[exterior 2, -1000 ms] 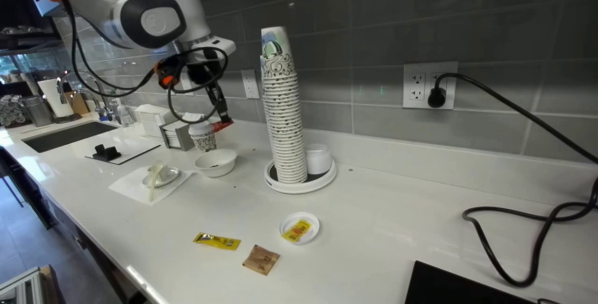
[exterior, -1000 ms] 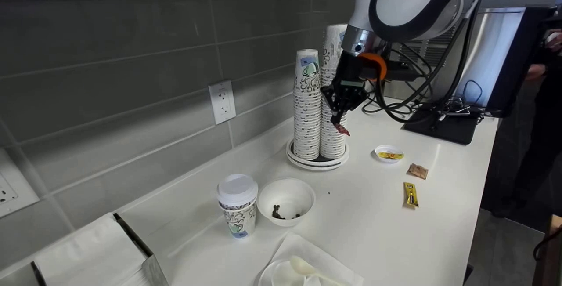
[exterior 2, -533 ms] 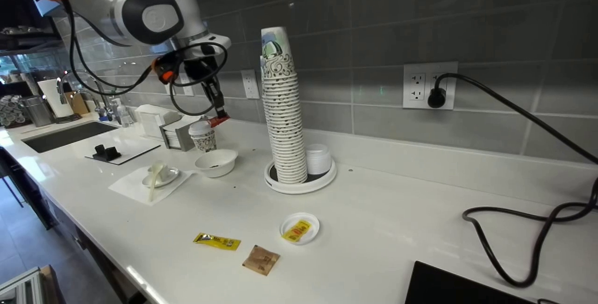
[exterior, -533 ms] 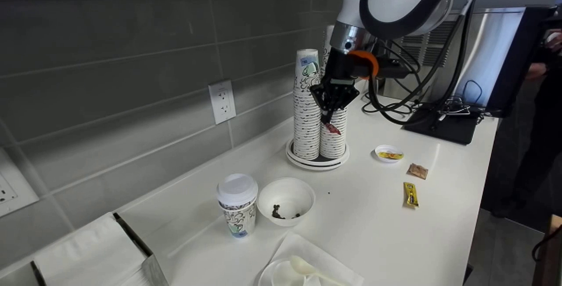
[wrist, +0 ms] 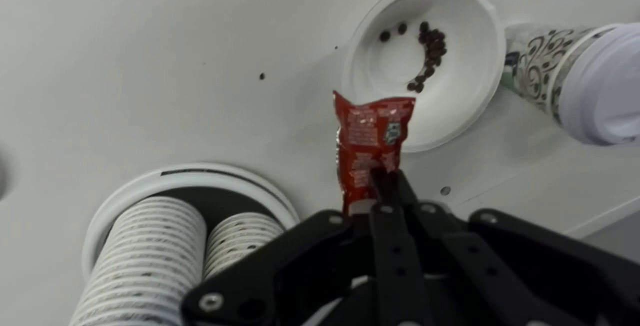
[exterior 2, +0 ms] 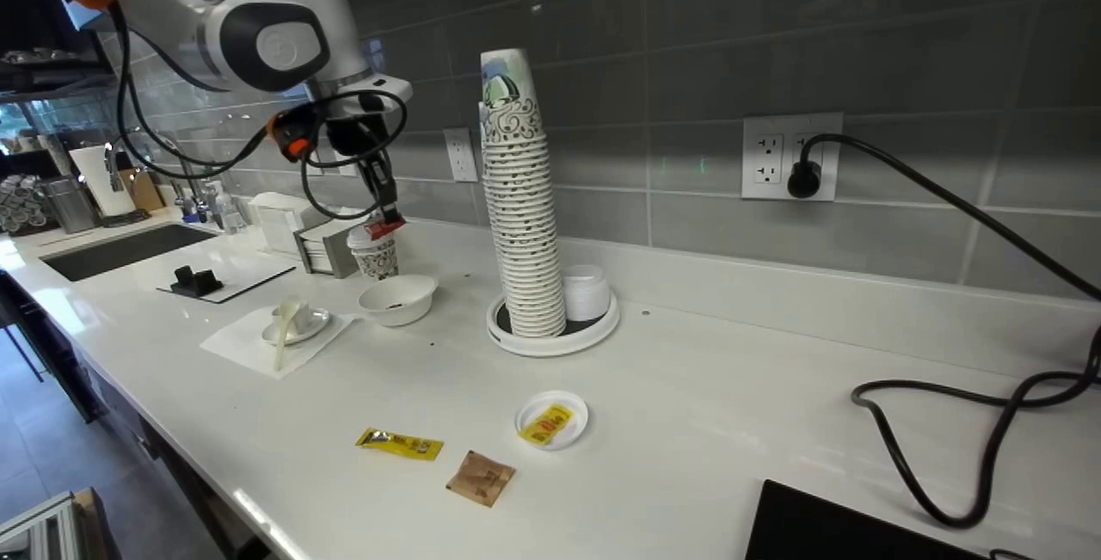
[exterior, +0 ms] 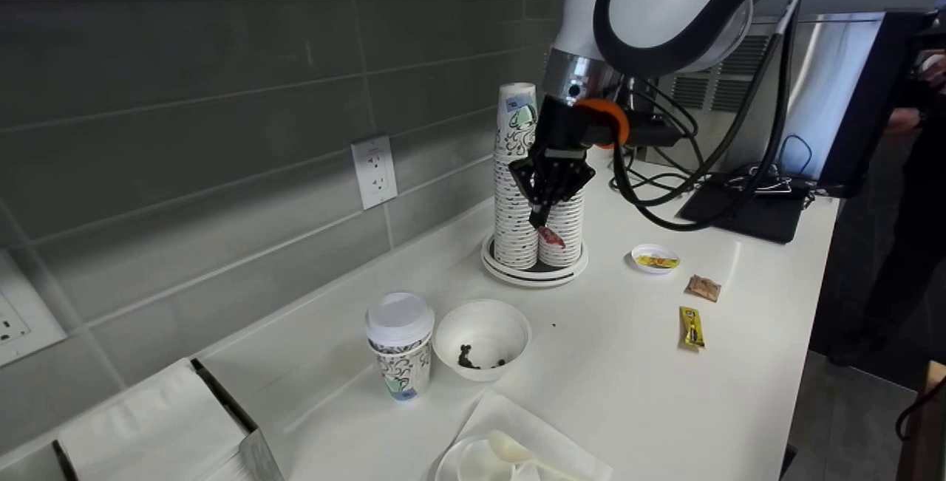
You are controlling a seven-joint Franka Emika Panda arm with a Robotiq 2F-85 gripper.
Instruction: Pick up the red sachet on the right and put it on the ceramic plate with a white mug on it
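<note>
My gripper is shut on the red sachet, whose free end sticks out past the fingertips. In an exterior view the sachet hangs in the air in front of the cup stacks. It also shows in an exterior view, in front of the lidded cup. The ceramic plate stands on a white napkin with the white mug on it and a pale spoon leaning there. The plate and mug are cut off at the bottom of an exterior view. Neither shows in the wrist view.
A white bowl with dark beans stands beside a lidded paper cup. Tall cup stacks stand on a round tray. Yellow packets, a brown packet and a small white dish lie on the counter.
My gripper has moved left in both exterior views with the red sachet in it, and it hangs a little lower in an exterior view. The things on the counter have not moved.
</note>
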